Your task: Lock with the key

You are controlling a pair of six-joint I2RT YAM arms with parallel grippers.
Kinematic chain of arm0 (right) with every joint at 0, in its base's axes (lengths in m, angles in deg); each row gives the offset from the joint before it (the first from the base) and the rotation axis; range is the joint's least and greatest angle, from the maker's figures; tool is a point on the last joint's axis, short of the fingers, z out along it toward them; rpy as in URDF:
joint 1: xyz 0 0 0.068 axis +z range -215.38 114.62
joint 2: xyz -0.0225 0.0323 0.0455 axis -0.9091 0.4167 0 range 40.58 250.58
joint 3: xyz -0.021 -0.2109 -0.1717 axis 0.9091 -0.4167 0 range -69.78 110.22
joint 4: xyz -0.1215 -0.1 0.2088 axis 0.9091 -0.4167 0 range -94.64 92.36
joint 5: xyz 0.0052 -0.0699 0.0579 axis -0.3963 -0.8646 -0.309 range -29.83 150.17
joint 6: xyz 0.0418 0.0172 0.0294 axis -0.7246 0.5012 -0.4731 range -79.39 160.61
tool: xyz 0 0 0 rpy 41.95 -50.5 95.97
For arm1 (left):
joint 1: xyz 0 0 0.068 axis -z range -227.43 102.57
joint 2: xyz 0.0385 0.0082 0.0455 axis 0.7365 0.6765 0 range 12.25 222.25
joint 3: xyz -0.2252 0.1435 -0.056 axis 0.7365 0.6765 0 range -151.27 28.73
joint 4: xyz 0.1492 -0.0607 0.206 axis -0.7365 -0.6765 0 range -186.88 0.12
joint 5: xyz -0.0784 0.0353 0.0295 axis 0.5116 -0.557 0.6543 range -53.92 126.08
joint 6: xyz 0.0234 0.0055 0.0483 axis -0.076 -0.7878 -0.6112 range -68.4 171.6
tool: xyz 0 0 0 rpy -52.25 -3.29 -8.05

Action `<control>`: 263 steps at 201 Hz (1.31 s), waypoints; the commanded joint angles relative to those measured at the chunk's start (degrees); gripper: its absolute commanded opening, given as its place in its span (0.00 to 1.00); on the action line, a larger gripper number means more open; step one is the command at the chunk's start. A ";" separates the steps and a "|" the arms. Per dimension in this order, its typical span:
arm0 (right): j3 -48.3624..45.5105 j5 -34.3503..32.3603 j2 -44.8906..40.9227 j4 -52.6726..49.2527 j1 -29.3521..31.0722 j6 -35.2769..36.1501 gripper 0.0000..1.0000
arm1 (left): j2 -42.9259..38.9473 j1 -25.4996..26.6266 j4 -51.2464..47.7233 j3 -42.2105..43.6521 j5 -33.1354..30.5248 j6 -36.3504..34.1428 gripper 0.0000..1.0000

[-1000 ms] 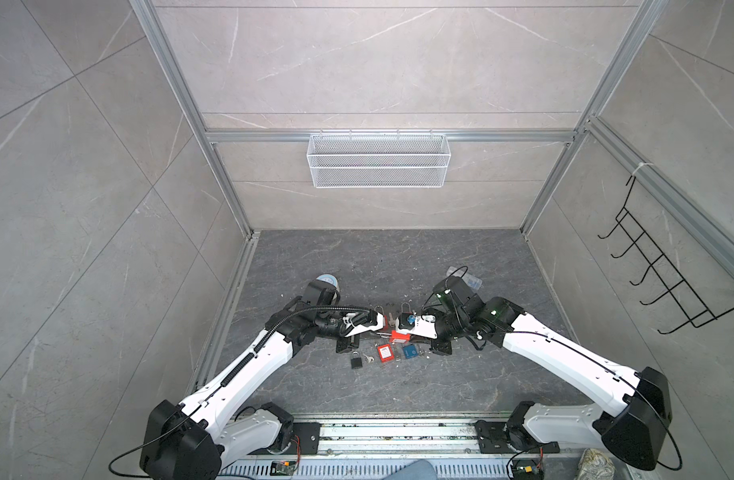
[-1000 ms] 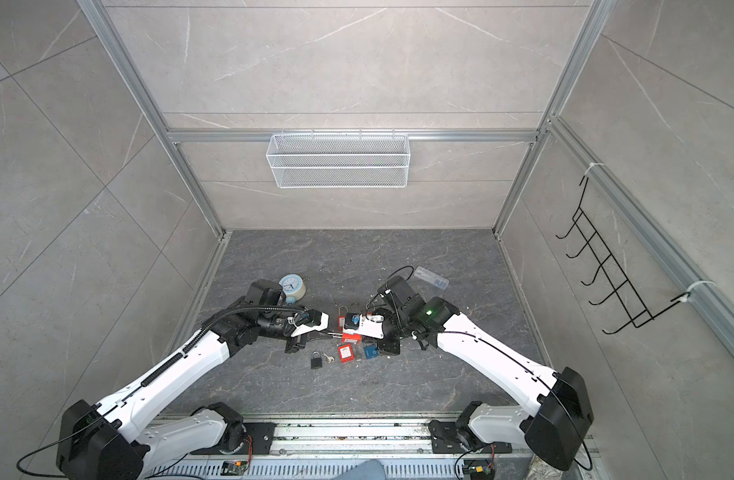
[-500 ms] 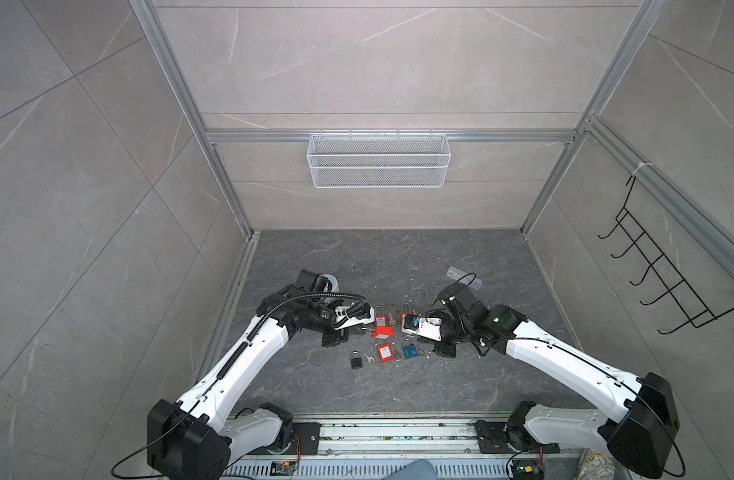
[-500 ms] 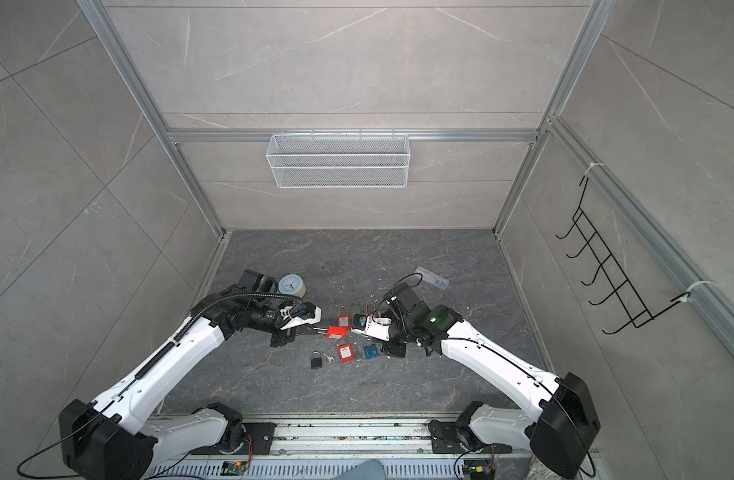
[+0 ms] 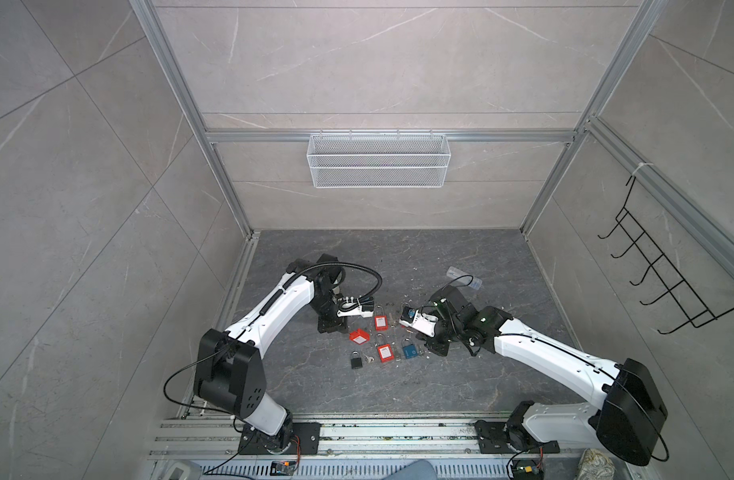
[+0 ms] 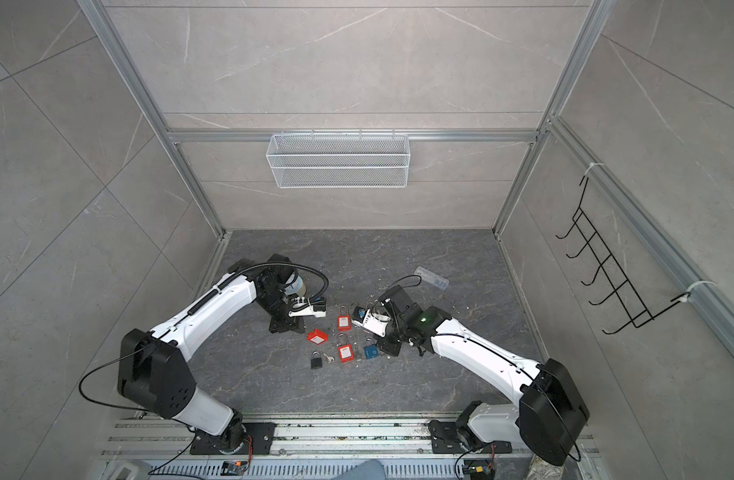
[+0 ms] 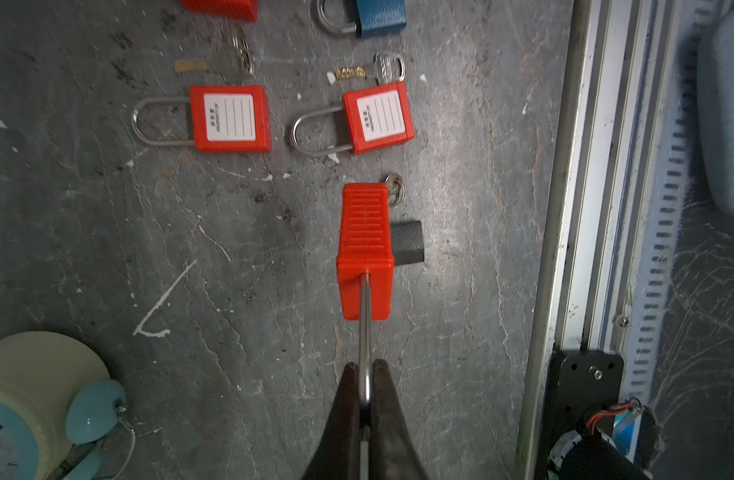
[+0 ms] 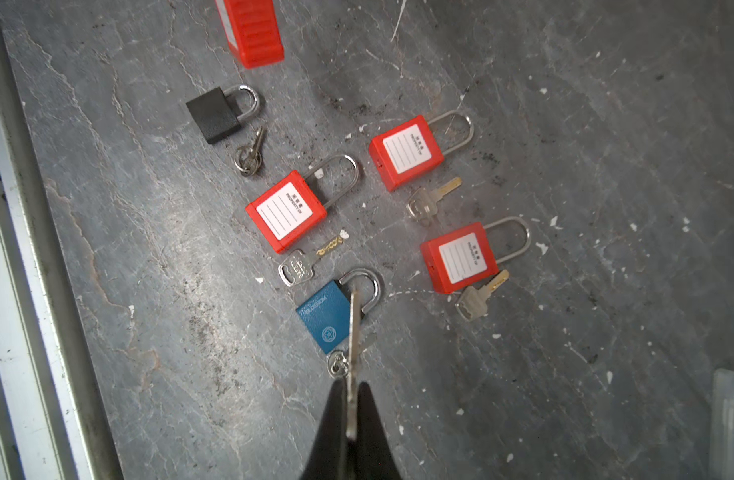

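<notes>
Your left end effector (image 7: 365,366) pinches the red padlock (image 7: 365,245) by its shackle, and your right end effector (image 8: 351,384) is clamped on a key (image 8: 353,324).

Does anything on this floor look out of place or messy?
A pale alarm clock sits on the dark floor, unrelated to the locking job. White flecks litter the floor too.

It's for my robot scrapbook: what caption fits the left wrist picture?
Shut jaws hold a red padlock by its shackle over a floor with more padlocks and keys.
</notes>
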 commanded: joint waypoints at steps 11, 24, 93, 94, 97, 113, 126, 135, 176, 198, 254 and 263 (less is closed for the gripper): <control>-1.56 -0.29 -1.67 1.27 -0.12 -2.25 0.00 | 4.62 -0.05 -3.79 -3.48 -4.75 -1.28 0.00; -1.52 0.13 -1.33 0.95 -0.12 -2.25 0.00 | 6.53 -0.01 -4.52 -4.54 -6.22 -0.88 0.00; -1.34 2.11 0.23 1.87 -0.12 -2.35 0.00 | 11.16 2.38 -4.64 -4.88 -9.87 0.37 0.00; -1.35 2.14 0.26 1.93 -0.12 -2.35 0.00 | 11.24 2.39 -4.65 -4.91 -9.89 0.42 0.00; -1.24 2.25 0.40 2.04 -0.12 -2.43 0.00 | 11.62 2.45 -4.65 -5.22 -10.00 0.64 0.00; -0.93 2.98 1.26 2.33 -0.09 -2.70 0.00 | 13.08 2.65 -4.93 -6.32 -11.75 1.44 0.00; -0.75 3.27 1.98 2.40 -0.10 -3.09 0.00 | 14.14 2.75 -4.59 -6.85 -13.32 2.19 0.00; -0.73 3.37 2.35 2.48 -0.06 -3.22 0.00 | 14.84 2.83 -4.41 -7.35 -14.00 2.60 0.00; -0.05 4.97 3.68 2.59 -0.03 -3.93 0.00 | 16.69 3.37 -1.58 -9.40 -16.87 5.66 0.11; 0.37 5.08 4.32 2.62 -0.03 -4.20 0.00 | 16.44 3.35 0.91 -9.08 -17.79 5.83 0.13; 2.30 5.34 6.44 2.13 -0.03 -5.95 0.00 | 19.64 2.50 3.84 -11.72 -17.22 7.14 0.18; 2.95 5.51 6.95 2.11 0.05 -7.05 0.00 | 20.11 2.19 3.92 -12.29 -16.40 7.19 0.18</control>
